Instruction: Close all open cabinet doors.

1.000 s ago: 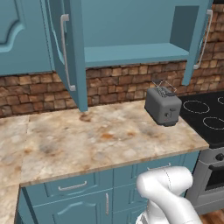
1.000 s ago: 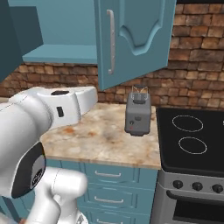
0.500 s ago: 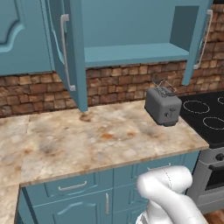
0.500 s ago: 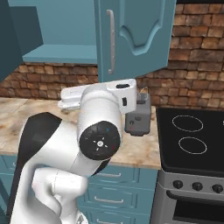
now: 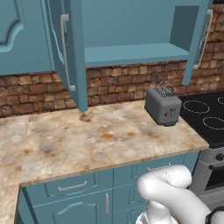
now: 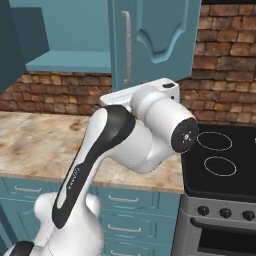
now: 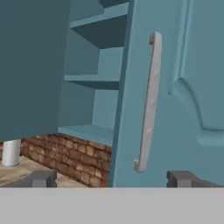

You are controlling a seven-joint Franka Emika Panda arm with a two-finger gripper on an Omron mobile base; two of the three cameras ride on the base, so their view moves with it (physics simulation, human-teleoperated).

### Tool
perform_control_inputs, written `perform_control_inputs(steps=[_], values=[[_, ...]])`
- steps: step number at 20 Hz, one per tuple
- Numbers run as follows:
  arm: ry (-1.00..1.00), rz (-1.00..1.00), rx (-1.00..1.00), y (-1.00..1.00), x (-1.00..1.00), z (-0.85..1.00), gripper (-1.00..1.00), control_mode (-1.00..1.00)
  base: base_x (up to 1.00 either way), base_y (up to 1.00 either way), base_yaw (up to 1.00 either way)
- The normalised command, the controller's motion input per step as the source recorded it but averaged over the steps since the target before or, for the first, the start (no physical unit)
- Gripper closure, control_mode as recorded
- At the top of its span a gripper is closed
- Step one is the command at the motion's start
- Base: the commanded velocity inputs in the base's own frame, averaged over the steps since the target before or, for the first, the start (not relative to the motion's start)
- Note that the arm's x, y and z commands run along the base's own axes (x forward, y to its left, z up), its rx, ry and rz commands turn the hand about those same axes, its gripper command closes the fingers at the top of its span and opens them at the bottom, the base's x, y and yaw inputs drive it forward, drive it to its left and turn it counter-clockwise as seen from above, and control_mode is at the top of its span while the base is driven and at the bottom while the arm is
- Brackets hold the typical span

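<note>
The wall cabinet [image 5: 131, 26] stands open with both cabinet doors swung out. The left door [image 5: 74, 65] shows edge-on with its silver bar handle [image 5: 64, 52]. The right door [image 5: 197, 48] hangs out over the stove side, and its arched face [image 6: 160, 35] and handle [image 6: 127, 50] face the right base camera. In the hand view that right door [image 7: 175, 87] is close ahead, its handle [image 7: 148, 100] just above and between my fingertips [image 7: 181, 178]. My gripper [image 7: 113, 179] is open and holds nothing. The left door [image 7: 30, 65] fills that view's left side.
A grey toaster [image 5: 162, 106] stands on the marbled counter [image 5: 87, 140] under the cabinet. A black stove [image 6: 220, 160] is to the right. My white arm [image 6: 150, 130] rises in front of the counter. A white cylinder [image 7: 11, 153] sits on the counter by the brick wall.
The arm has swung upward and to the right in the right base view and now covers the toaster there. The doors are unchanged, and in the left base view the arm has shifted.
</note>
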Motion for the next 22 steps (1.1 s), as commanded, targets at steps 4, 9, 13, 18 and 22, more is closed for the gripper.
perform_control_inputs(steps=[4, 9, 13, 18, 22], values=[[0.0, 0.24, 0.0, -0.12, 0.57, -0.03, -1.0, -1.0, 0.0, 0.0, 0.0], [0.0, 0.17, 0.0, 0.0, 0.62, -0.07, -1.0, -1.0, 0.0, 0.0, 0.0], [0.0, 0.14, 0.0, 0.0, 0.65, -0.1, -1.0, -1.0, 0.0, 0.0, 0.0], [0.0, 0.13, 0.0, 0.02, 0.61, -0.13, -1.0, -1.0, 0.0, 0.0, 0.0], [0.0, 0.11, -0.02, 0.21, 0.52, -0.17, -1.0, -1.0, 0.0, 0.0, 0.0]])
